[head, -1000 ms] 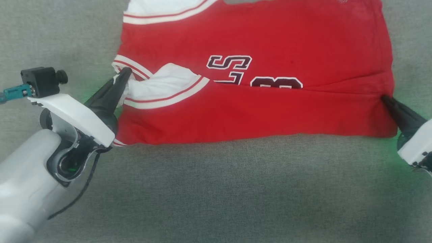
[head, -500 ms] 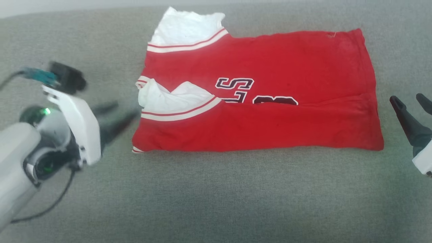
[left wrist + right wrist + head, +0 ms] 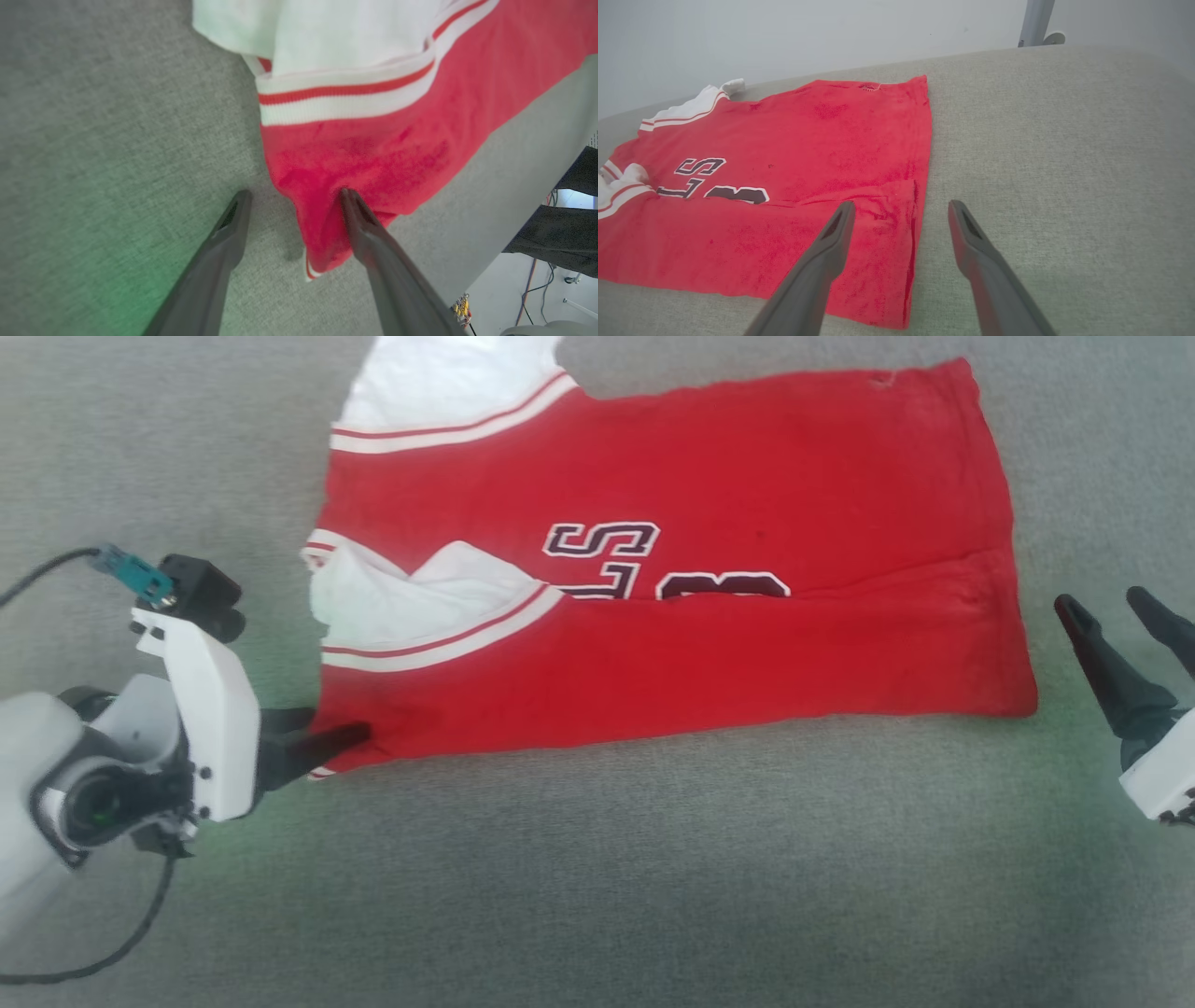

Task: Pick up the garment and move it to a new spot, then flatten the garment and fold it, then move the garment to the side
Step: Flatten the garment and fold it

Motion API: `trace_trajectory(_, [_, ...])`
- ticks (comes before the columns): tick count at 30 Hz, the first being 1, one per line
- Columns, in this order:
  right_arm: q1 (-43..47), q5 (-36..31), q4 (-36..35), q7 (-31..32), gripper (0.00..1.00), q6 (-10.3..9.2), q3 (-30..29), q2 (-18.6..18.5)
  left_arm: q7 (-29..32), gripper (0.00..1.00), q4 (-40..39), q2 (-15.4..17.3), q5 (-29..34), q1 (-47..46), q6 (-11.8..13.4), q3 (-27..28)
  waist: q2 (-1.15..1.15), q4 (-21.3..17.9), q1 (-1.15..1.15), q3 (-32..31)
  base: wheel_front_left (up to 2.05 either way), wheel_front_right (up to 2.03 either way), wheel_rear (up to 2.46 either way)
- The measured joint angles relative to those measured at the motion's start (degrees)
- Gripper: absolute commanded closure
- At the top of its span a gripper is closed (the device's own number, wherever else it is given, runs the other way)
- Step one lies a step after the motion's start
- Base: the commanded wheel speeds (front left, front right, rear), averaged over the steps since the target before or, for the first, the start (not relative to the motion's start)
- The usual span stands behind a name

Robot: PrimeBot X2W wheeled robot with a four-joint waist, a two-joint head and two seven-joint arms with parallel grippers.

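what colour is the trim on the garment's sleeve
White with one thin red stripe; the sleeve trim shows best in the left wrist view.

Grey woven fabric surface [image 3: 597, 896], plain pale wall [image 3: 831, 32], grey metal post [image 3: 1034, 21], floor cables [image 3: 532, 298]

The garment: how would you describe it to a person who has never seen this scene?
On the wide grey cloth surface, the garment lies folded. Bright red, with white stripe-trimmed sleeves and dark outlined letters, it stands apart from the plain grey around it.
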Motion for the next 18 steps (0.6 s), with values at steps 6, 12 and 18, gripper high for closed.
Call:
trace_trajectory(6, [-0.1, 0.0, 0.1, -0.3, 0.00, 0.00, -0.5, 0.1, 5.3, 0.67, 2.2, 0.3, -4.1, -0.9, -1.3, 0.4, 0.00, -1.7, 0.00, 1.8, 0.00, 0.00, 0.00])
trace_trajectory(12, [-0.2, -0.4, -0.2, 1.5, 0.00, 0.00, 0.2, -1.0, 6.1, 1.00, 3.2, -0.8, -6.2, -0.9, -2.4, 1.2, 0.00, -1.7, 0.00, 2.1, 0.00, 0.00, 0.00])
trace_trajectory(18, [0.5, -0.4, -1.1, 12.2, 0.00, 0.00, 4.1, -5.8, 5.3, 1.00, 3.3, -2.8, -5.5, -1.5, -3.0, 1.3, 0.00, -0.6, 0.00, 2.7, 0.00, 0.00, 0.00])
